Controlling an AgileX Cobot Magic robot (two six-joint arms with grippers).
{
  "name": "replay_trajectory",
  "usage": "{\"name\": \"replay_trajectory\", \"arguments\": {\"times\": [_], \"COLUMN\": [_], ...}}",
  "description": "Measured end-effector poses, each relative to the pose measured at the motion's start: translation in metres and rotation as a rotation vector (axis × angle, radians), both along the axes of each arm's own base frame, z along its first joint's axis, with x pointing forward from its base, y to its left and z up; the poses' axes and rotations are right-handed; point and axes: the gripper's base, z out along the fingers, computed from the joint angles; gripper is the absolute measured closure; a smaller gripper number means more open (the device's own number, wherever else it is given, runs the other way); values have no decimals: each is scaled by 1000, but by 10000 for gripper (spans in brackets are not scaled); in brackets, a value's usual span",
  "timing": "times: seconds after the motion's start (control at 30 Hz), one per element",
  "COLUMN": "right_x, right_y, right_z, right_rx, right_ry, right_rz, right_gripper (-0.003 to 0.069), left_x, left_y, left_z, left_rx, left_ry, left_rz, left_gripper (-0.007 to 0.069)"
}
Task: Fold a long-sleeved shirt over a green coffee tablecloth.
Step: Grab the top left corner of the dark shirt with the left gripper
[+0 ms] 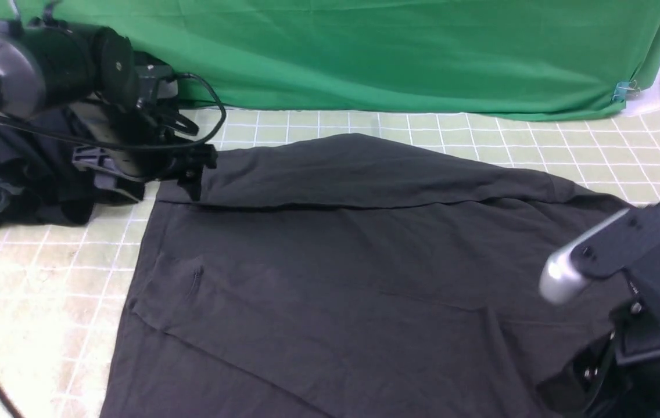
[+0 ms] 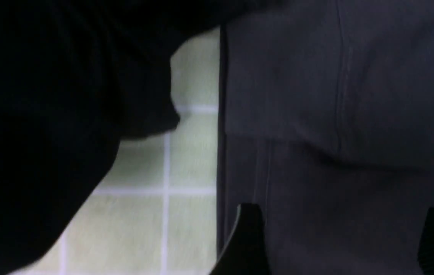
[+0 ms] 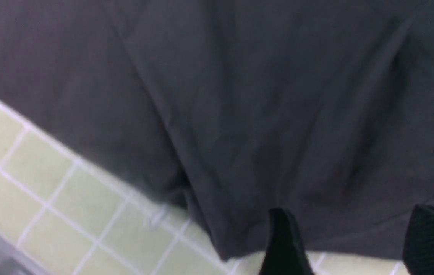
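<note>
The long-sleeved shirt (image 1: 353, 261) lies spread flat on the green coffee tablecloth (image 1: 45, 290), its far part folded over in a long crease. My left gripper (image 1: 195, 180) hangs over the shirt's far left corner. In the left wrist view this gripper (image 2: 345, 233) is open, its dark fingers (image 2: 249, 240) wide apart with only shirt cloth (image 2: 354, 114) beneath them. At the near right, my right arm (image 1: 644, 325) is over the shirt's edge. My right gripper (image 3: 358, 238) is open too, above the shirt's hem (image 3: 240, 152) and the tablecloth (image 3: 49, 198).
A blacker heap of garments with a grey-blue piece (image 1: 10, 174) lies at the far left, behind the left arm. Plain vivid green fabric (image 1: 394, 52) hangs along the back, with a small metal clip (image 1: 626, 90) at its right end.
</note>
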Motion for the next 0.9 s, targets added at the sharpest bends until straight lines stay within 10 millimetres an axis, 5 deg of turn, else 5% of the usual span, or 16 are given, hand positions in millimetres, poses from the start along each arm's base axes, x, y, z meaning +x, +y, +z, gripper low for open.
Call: {"name": "replay_trajectory", "arguments": {"times": [0.23,0.5,0.6,0.8,0.9], "right_x": [1,2,2,2,2], "right_y": [1,1,1,1,1], "right_z": [0,0,0,0,0], "right_rx": [7,4,4,4,4], "right_ry": [-11,-11,-11,-11,-11], "right_rz": [-2,-2,-2,-2,-2], "right_gripper": [254,254,254,254,254], "left_x": [26,34,36,36,35], "left_y": [-4,-7,-7,-9,-10], "left_z": [-26,-40,-41,-41,-31], "left_rx": [-39,-75,-77,-80,-83], "left_ry": [9,48,47,49,63], "left_rz": [74,122,125,84,67], "left_gripper": [130,147,222,557,599]}}
